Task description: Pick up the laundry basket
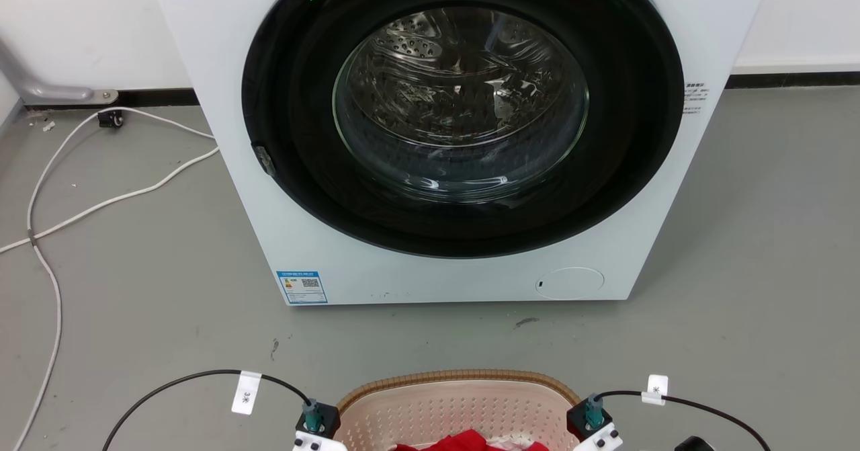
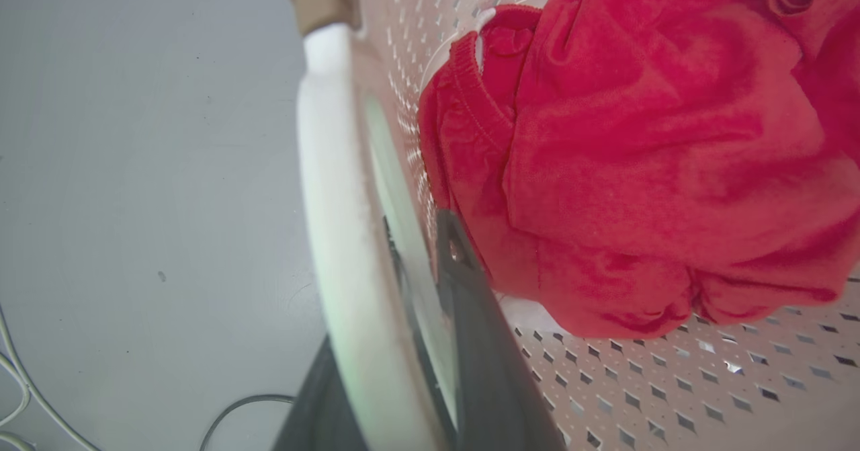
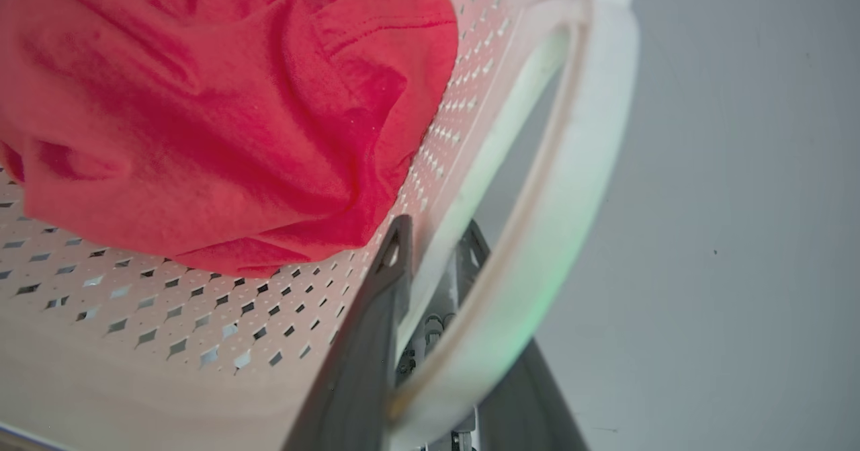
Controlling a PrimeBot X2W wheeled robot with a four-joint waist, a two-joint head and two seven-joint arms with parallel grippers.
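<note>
Looking down, we see a white washing machine (image 1: pixel 470 283) on a grey floor (image 1: pixel 752 256) against a white wall (image 1: pixel 87 21), with white cables (image 1: pixel 107 201) trailing over the floor on our left of the machine. In front of the machine, a strip of floor between them, is the laundry basket (image 1: pixel 457 404), with a red garment (image 2: pixel 638 155) heaped inside. Our left gripper (image 2: pixel 410 283) points down at the basket's left end, clamped on its side wall by the white handle (image 2: pixel 329 189), one dark finger inside and one outside. Our right gripper (image 3: pixel 435 239) pinches the opposite wall the same way. Low on the machine's front, near its left corner, a blue sticker (image 1: pixel 302 287) carries a QR code. The small print (image 1: pixel 695 99) beside the door is too fine for us to read. A white tag (image 1: pixel 246 392) on the left arm's black cable (image 1: pixel 168 387) shows a "3".
</note>
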